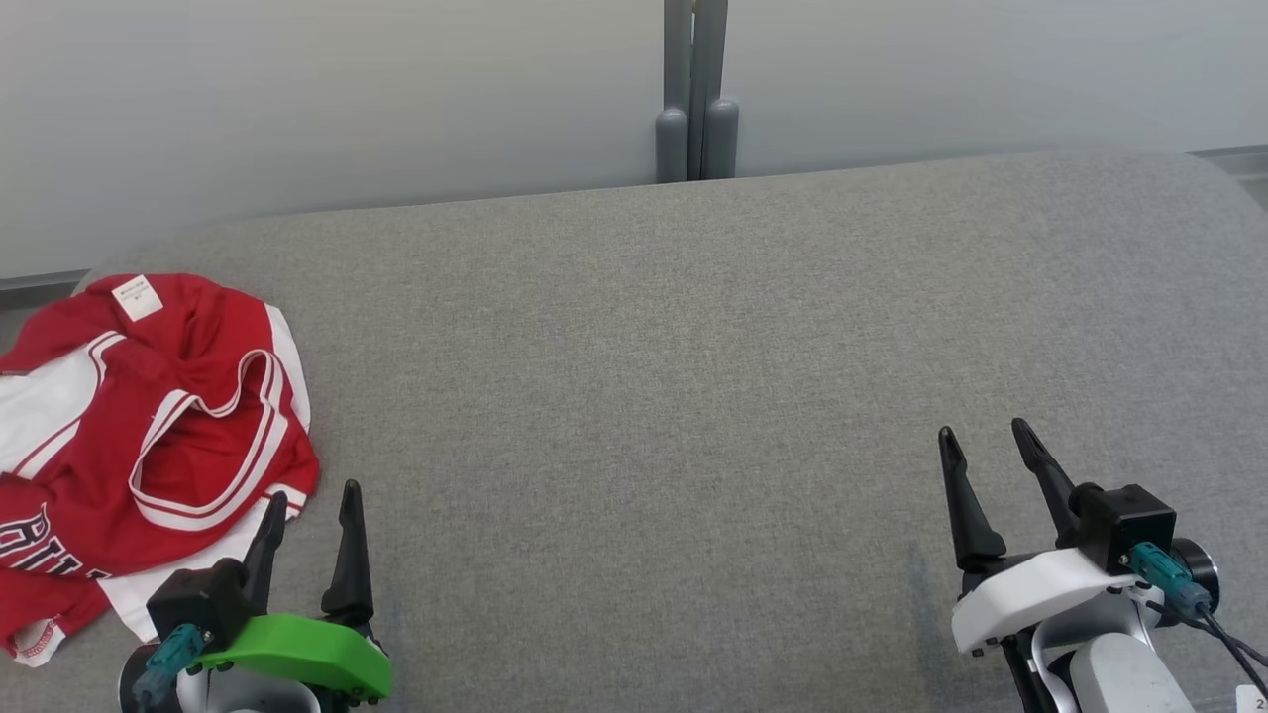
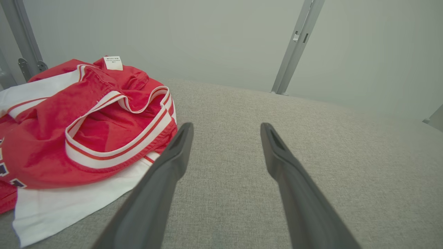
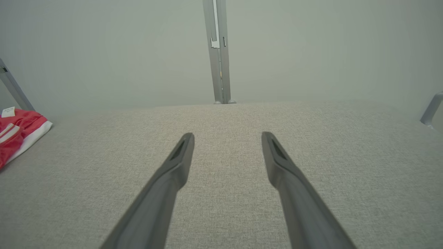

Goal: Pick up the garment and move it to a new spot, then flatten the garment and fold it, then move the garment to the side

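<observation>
The garment [image 1: 149, 436] is a red and white sports jersey, crumpled in a heap at the left end of the grey fabric surface [image 1: 693, 376]. Its white label faces up at the far side. My left gripper [image 1: 313, 495] stands open at the lower left, just right of the heap's near edge, holding nothing. In the left wrist view the garment [image 2: 86, 131] lies left of the open left gripper [image 2: 226, 126], whose left finger overlaps its white hem. My right gripper [image 1: 984, 432] is open at the lower right, far from the jersey. The garment [image 3: 17, 135] shows at the right wrist view's left edge.
A pale wall runs behind the surface, with a grey upright post [image 1: 695, 89] at its middle. The surface's rounded far corners curve down at left and right. Grey fabric stretches wide between the two grippers.
</observation>
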